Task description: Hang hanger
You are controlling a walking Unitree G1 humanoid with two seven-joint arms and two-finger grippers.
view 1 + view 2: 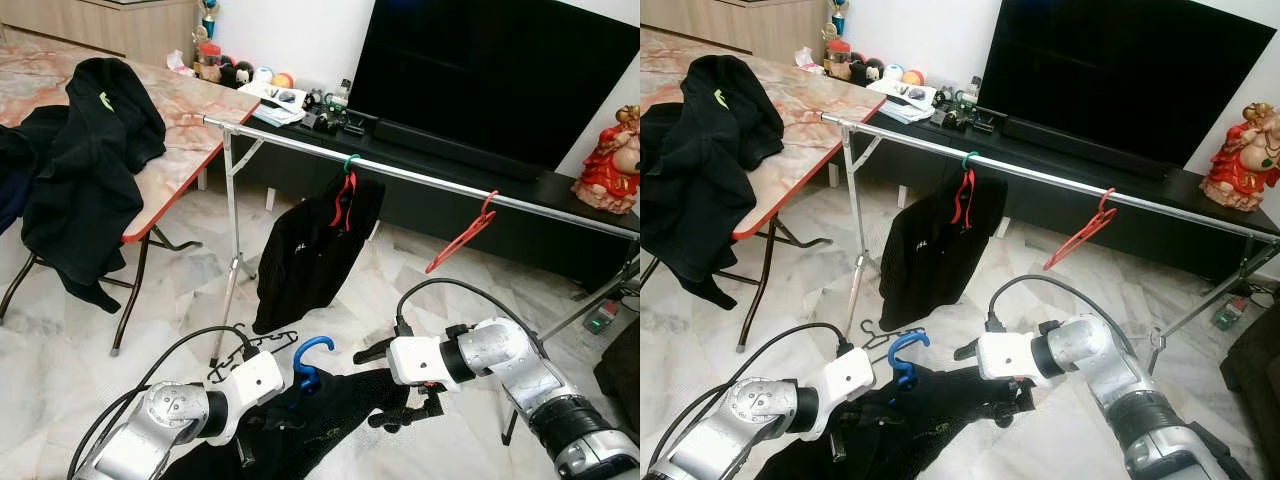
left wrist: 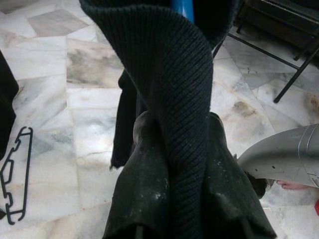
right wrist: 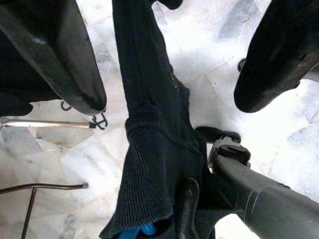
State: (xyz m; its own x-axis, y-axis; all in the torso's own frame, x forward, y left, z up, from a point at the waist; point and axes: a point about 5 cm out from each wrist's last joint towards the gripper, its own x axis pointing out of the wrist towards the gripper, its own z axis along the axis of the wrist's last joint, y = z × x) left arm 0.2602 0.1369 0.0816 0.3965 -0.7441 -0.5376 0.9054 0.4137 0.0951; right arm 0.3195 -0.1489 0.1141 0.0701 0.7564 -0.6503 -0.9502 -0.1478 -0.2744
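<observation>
Left gripper (image 2: 174,149) clamps black garment (image 2: 169,74); right gripper (image 3: 169,64) spread wide; chest logo possibly "FILA".

My left tool (image 2: 174,164) is pinched tight with both fingers; my right tool (image 3: 169,74) hangs with its fingers spread wide, both arms low.
</observation>
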